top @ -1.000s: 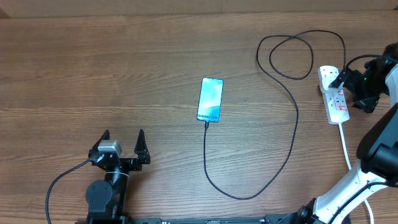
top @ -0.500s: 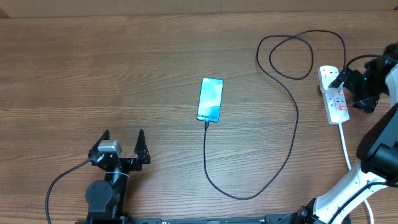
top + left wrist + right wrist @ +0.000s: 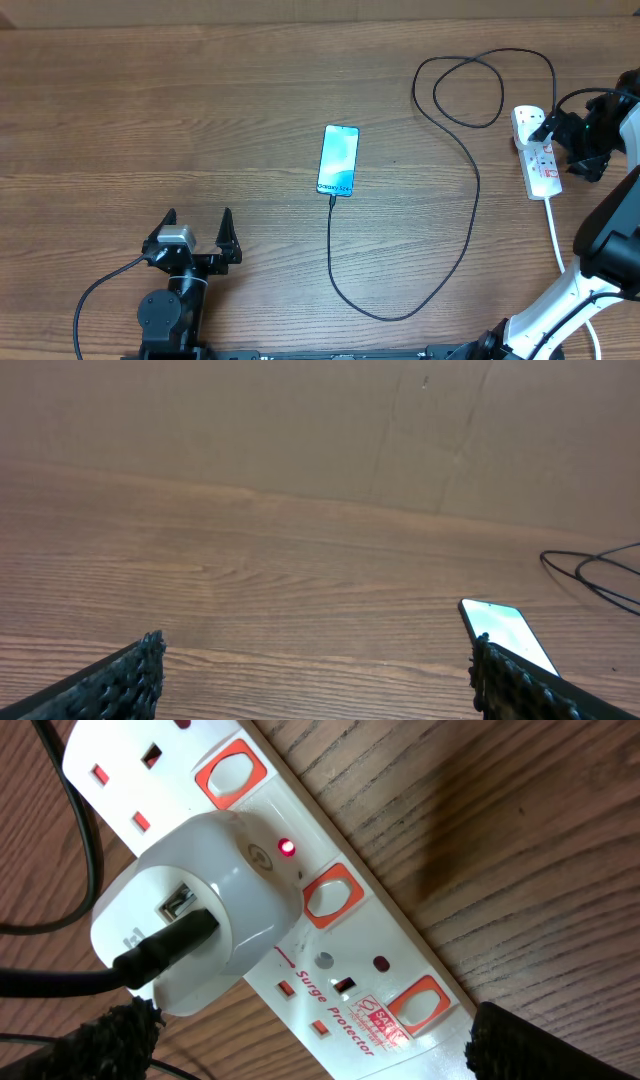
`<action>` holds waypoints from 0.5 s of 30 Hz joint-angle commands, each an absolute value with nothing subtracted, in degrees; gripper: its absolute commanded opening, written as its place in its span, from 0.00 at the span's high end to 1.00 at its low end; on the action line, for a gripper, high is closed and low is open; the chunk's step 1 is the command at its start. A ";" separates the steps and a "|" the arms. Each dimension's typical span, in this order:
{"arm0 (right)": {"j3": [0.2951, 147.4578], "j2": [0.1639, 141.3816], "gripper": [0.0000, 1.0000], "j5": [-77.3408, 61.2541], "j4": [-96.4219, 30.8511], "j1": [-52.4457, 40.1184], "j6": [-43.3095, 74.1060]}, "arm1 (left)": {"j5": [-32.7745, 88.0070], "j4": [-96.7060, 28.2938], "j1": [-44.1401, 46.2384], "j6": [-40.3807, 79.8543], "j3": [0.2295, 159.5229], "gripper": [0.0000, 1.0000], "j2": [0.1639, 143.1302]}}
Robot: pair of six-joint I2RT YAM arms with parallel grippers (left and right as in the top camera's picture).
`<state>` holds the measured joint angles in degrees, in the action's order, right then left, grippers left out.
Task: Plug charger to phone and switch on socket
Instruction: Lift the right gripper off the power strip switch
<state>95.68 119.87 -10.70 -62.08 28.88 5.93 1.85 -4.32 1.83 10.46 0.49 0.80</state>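
Phone (image 3: 338, 160) lies flat near the middle of the wooden table (image 3: 150, 100), its screen lit pale blue with the Galaxy text at the end nearest me. The charger (image 3: 478, 195), a thin black cable, meets that same end, though from overhead I cannot tell whether the tip is fully seated. From there it sweeps down toward the table's near edge, curves up to the right, loops near the far edge and runs to the power strip (image 3: 538, 155) at the right side. My right gripper (image 3: 315, 1040) hangs directly over that strip with its jaws spread wide, gripping nothing, one fingertip showing in each lower corner of the wrist view. Through that camera I see a white adapter (image 3: 195, 935) plugged into the strip with the black cable entering its port, a small red light (image 3: 288, 847) glowing just beside it, and an orange-framed switch (image 3: 328, 898) next to that. The strip's thick white cord (image 3: 555, 235) trails toward the near edge. My left gripper (image 3: 198, 215) sits well apart at the near left, released and wide, with bare wood between its fingers.
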 commanded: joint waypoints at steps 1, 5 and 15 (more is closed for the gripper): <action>97.03 118.30 0.00 -11.05 -61.80 28.99 5.50 | 1.34 -4.45 1.48 9.37 0.27 0.01 0.25; 96.99 117.71 0.00 -11.03 -61.60 29.30 5.50 | 1.34 -4.45 1.48 9.37 0.27 0.00 0.25; 96.99 105.45 0.00 -11.05 -61.63 29.43 5.50 | 1.34 -4.45 1.48 9.37 0.27 0.00 0.25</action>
